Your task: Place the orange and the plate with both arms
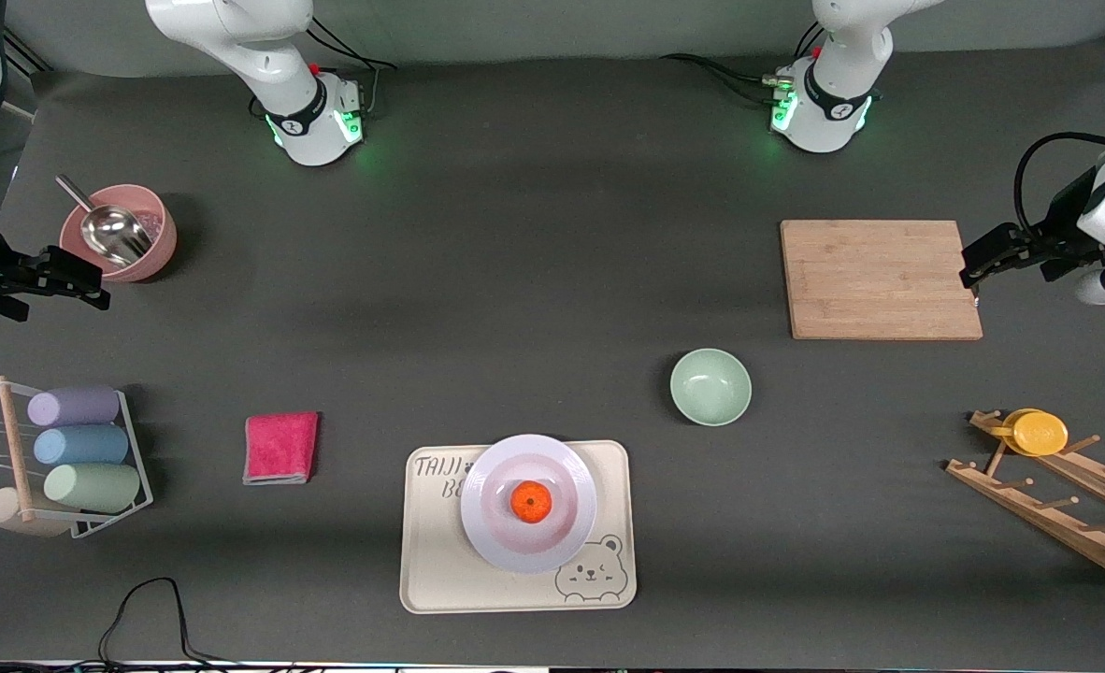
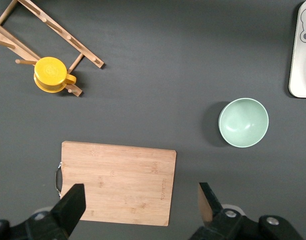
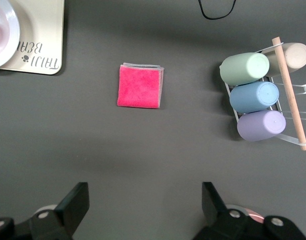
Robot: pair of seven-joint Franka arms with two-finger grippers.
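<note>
The orange [image 1: 531, 502] sits in the middle of the pale lavender plate [image 1: 492, 540]. The plate rests on the cream bear tray [image 1: 436, 572], near the front camera. My left gripper [image 1: 969, 278] is open and empty, up over the cutting board's edge at the left arm's end of the table; in the left wrist view [image 2: 141, 194] its jaws stand wide apart. My right gripper [image 1: 99, 286] is open and empty, up beside the pink bowl at the right arm's end; it also shows in the right wrist view [image 3: 145, 194]. A slice of the plate [image 3: 4, 47] shows in that view.
A bamboo cutting board [image 1: 880, 279] and a mint-green bowl [image 1: 710, 386] lie toward the left arm's end, with a wooden rack [image 1: 1057, 500] holding a yellow mug [image 1: 1039, 433]. A pink cloth [image 1: 280, 447], a cup rack [image 1: 76, 458] and a pink bowl with a scoop [image 1: 121, 234] lie toward the right arm's end.
</note>
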